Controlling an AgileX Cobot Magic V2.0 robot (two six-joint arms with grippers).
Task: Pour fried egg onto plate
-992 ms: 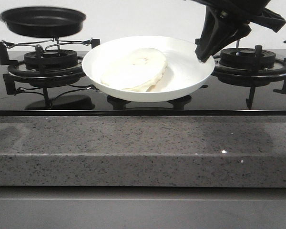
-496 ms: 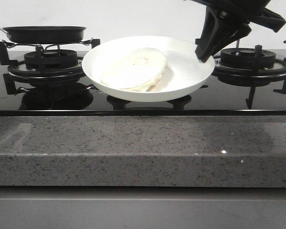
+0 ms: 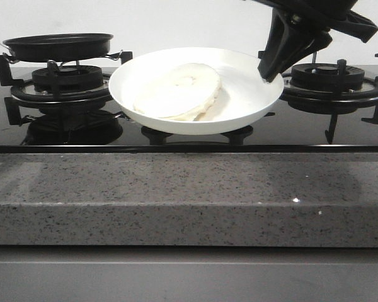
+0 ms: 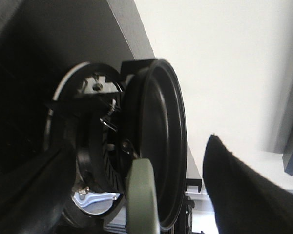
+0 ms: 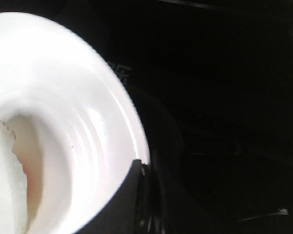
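The fried egg [image 3: 176,91] lies flat in the white plate [image 3: 246,88], which is held tilted above the middle of the hob. My right gripper [image 3: 268,72] is shut on the plate's right rim; the right wrist view shows one finger [image 5: 132,195] over the rim of the plate [image 5: 78,97] and an edge of the egg [image 5: 2,180]. The empty black frying pan [image 3: 58,45] sits on the left burner. In the left wrist view its green handle [image 4: 142,200] lies between the spread jaws of my left gripper [image 4: 139,161], with gaps on both sides.
Black hob with a left burner grate [image 3: 63,82] and a right burner grate [image 3: 331,82]. A grey speckled counter edge [image 3: 189,195] runs along the front. A white wall stands behind the hob.
The frying pan has come down from above the left burner onto its grate. The plate, the egg and the right gripper have not moved.
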